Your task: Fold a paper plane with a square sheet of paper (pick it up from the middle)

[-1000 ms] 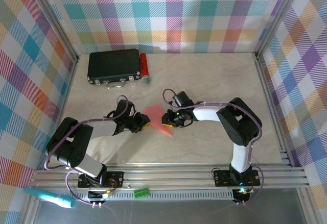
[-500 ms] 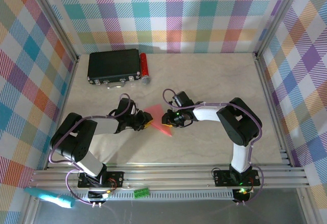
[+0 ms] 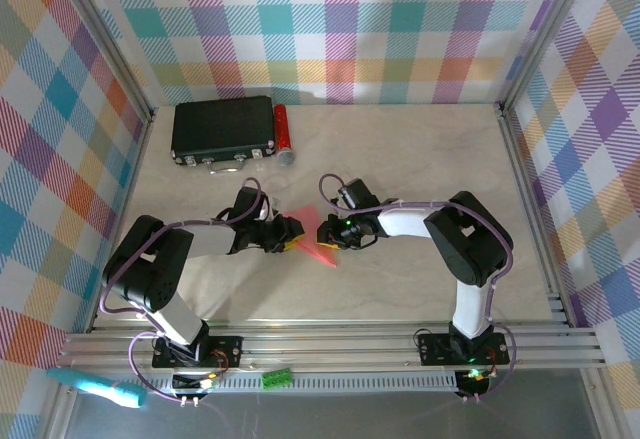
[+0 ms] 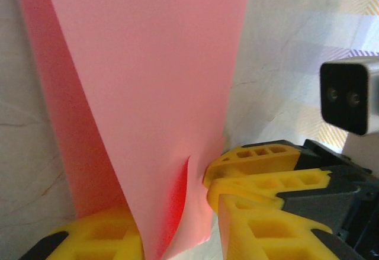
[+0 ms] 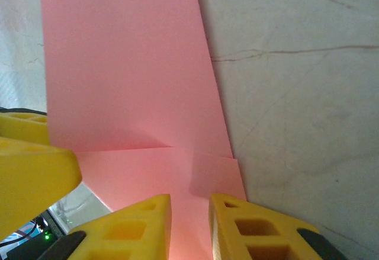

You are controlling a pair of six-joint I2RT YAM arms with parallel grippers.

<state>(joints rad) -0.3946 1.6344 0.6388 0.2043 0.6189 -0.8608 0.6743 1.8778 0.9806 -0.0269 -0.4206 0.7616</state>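
Note:
The square sheet of paper (image 3: 312, 231) is pink-red, folded and creased, and lies mid-table with its lower end narrowing to a point. My left gripper (image 3: 291, 236) is at its left edge. In the left wrist view the folded sheet (image 4: 148, 94) rises between the left gripper's (image 4: 177, 224) yellow fingers, which stand apart, open. My right gripper (image 3: 328, 237) is at the sheet's right side. In its wrist view the right gripper (image 5: 189, 212) has a narrow gap, and the paper (image 5: 130, 82) lies under its fingertips.
A black box (image 3: 222, 127) stands at the back left with a small red cylinder (image 3: 282, 131) beside it. The marbled table (image 3: 430, 159) is walled by checked panels. The right wrist's white camera block (image 4: 349, 94) is close to my left fingers.
My left gripper has slid right, closer in on the sheet's left edge, and its jaws have widened a little. The right arm and the paper have stayed put.

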